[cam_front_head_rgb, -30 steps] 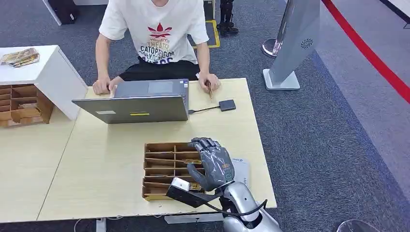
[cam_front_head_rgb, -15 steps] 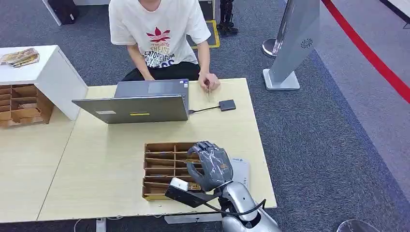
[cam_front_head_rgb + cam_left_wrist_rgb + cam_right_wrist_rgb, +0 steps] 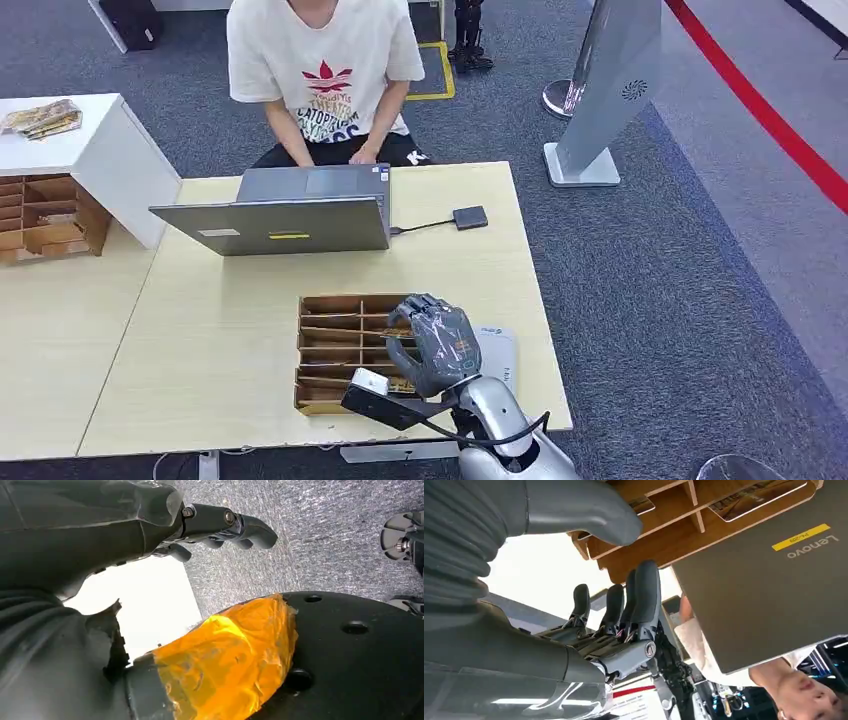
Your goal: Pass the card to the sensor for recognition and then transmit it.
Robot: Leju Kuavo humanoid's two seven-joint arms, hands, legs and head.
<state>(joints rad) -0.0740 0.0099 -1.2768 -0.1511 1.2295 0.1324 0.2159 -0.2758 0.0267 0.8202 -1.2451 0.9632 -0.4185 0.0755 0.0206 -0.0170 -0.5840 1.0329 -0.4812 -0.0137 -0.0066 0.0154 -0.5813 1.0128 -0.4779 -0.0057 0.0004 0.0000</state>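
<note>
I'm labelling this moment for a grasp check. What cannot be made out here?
- Head view: the right robot hand covers part of the wooden card tray, so any contact with a card is hidden.
- Right wrist view: cards in the tray are cut off by the edge.
- Left wrist view: left robot hand fingertips partly hidden behind its own cover.

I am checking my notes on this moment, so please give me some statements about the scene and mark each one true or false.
1. The right robot hand hovers over the wooden card tray. True.
2. The laptop lies closed flat on the table. False: it stands open, its lid's back toward the robot.
3. A small dark card sensor is cabled to the laptop. True.
4. The person rests a hand beside the sensor. False: both hands are in the lap.
5. The right robot hand grips a card. False: in the right wrist view its fingers are spread, holding nothing.
</note>
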